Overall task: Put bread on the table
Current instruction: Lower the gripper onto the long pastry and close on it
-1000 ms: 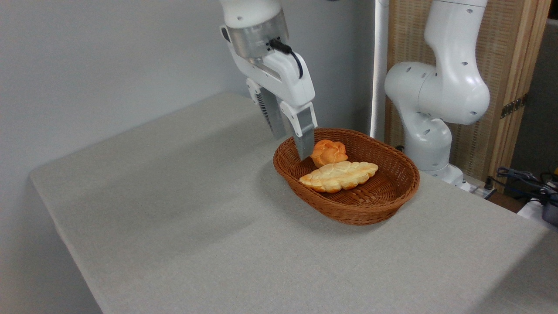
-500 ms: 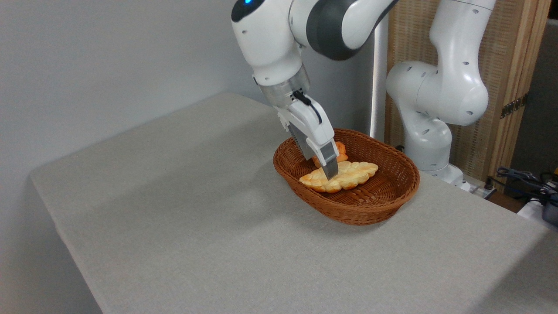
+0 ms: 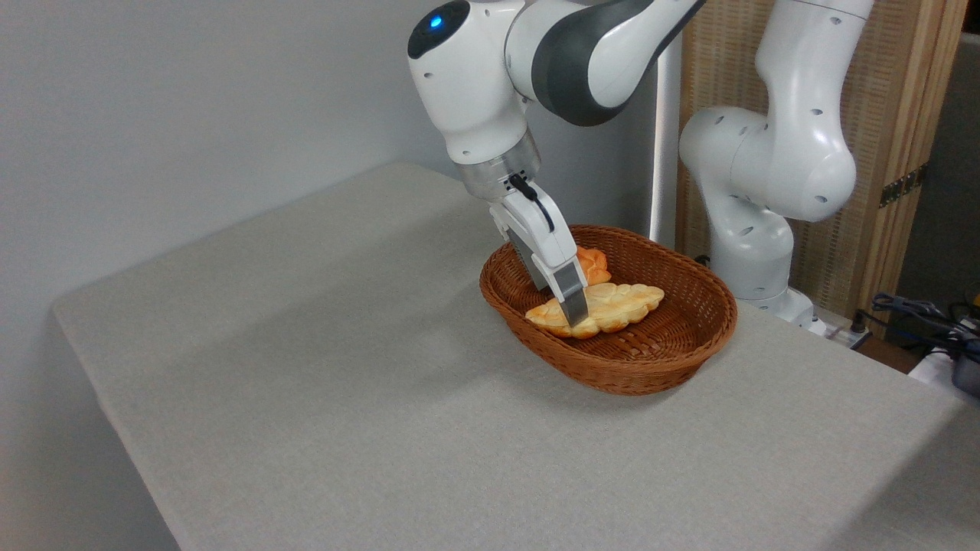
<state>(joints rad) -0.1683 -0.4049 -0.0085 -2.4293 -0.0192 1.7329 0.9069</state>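
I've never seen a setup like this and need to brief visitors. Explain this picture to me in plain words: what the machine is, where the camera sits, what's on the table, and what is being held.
The white jointed machine is a robot arm; its base stands behind the table's far right edge. The picture is taken by a fixed camera that looks down at the table from one corner. At the arm's tip is a gripper with two grey fingers. On the grey-beige table stands a brown wicker basket. In it lie a long braided bread and a small orange bun, half hidden behind the gripper. The fingers reach down onto the bread's left part, which lies in the basket, not lifted. Whether they already pinch it cannot be told.
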